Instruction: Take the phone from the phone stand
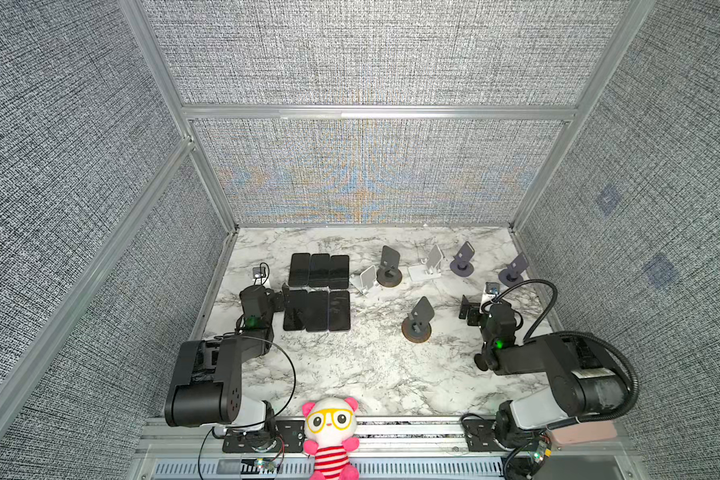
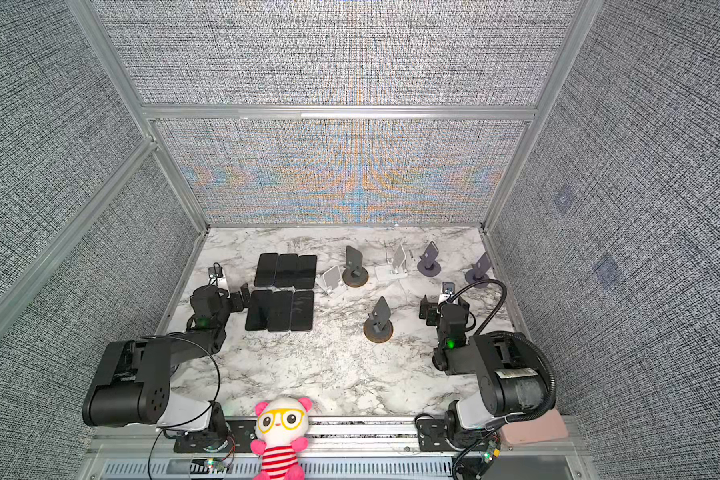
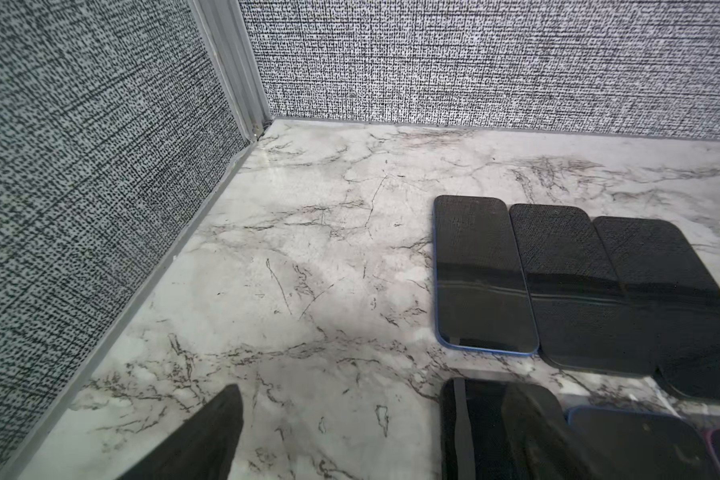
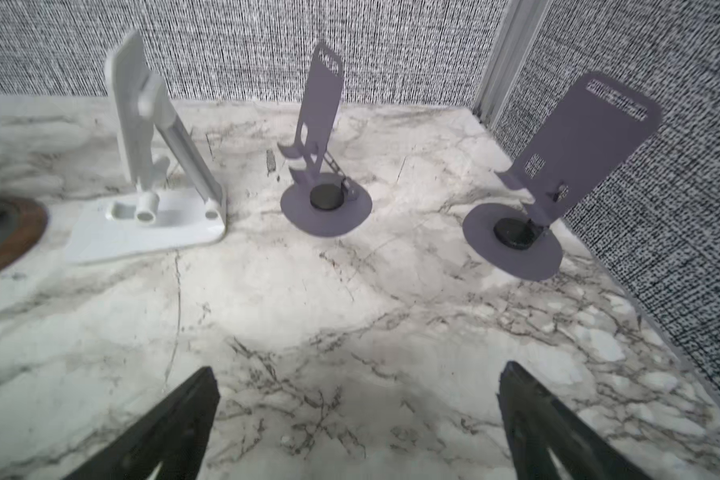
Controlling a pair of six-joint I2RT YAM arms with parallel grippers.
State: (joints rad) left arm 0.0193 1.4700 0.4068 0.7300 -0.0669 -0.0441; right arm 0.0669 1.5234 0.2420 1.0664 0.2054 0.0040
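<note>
Marble tabletop (image 1: 371, 374) carries six phones (image 1: 319, 270) lying flat; every stand (image 1: 417, 320) is empty. My left gripper (image 3: 371, 399) and right gripper (image 4: 360, 374) gape, holding nothing. I judge the lifting still to come, so approaching slowly suits.

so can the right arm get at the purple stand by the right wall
Probably yes: the right pincer is open and empty, and only bare marble table lies between it and that purple stand.
</note>
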